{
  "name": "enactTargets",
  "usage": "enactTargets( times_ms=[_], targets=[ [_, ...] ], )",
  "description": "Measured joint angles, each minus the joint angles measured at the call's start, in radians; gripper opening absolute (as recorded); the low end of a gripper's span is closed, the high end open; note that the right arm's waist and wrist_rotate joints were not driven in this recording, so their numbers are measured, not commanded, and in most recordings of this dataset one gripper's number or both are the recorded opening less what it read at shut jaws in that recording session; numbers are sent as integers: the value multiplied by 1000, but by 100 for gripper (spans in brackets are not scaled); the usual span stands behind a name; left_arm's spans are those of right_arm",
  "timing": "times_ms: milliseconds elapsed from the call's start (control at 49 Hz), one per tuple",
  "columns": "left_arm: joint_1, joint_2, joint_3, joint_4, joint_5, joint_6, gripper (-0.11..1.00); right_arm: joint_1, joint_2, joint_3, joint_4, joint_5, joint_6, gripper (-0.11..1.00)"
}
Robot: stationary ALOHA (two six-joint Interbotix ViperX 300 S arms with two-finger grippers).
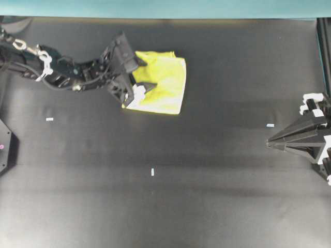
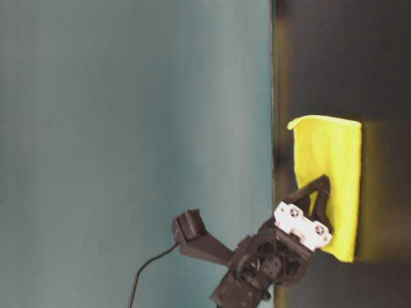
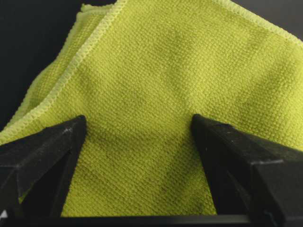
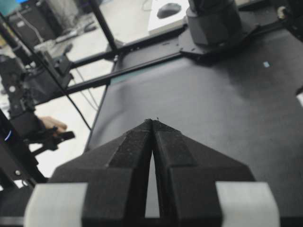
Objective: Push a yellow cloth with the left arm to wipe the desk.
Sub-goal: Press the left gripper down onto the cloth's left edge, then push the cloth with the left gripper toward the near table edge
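Clearly, the yellow cloth [image 1: 160, 82] lay flat on the desk [image 1: 207, 196], toward the far edge and a little left of the middle in the overhead view. It was folded, roughly square, with its stitched border visible in the left wrist view, where two layers showed at the 11 o'clock corner of the yellow cloth [image 3: 180, 94].

The left arm [image 1: 67, 70] reached in from the 9 o'clock side of the desk, and the left gripper [image 1: 146, 74] stood over the 9 o'clock part of the cloth. Its fingers [image 3: 52, 146] were spread wide, one at each side of the wrist picture, with bare cloth between them. They were down at the cloth, but I could not tell if they really pressed on it. From the table-level view the left gripper [image 2: 320, 191] pointed onto the cloth near its closer end.

The right gripper [image 1: 270, 142] waited at the 3 o'clock edge of the desk, well apart from the cloth, its tips pointing toward 9 o'clock. Its fingers [image 4: 137, 142] were pressed together and held nothing. A few small white tape marks [image 1: 152, 172] were on the dark surface.
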Motion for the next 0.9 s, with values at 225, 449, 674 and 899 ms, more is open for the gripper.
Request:
enactTargets(
  times_ms=[225,449,674,899],
  targets=[
    [-95,-52,129,2,-104,-32,87,-2,0,6,0,0,2,0],
    [-195,-121,255,0,-153,-80,87,0,-2,6,0,0,2,0],
    [-339,-175,337,0,-153,-81,87,-2,-2,9,0,0,2,0],
    [-506,-189,353,0,-138,-74,87,0,0,9,0,-2,0,0]
  ],
)
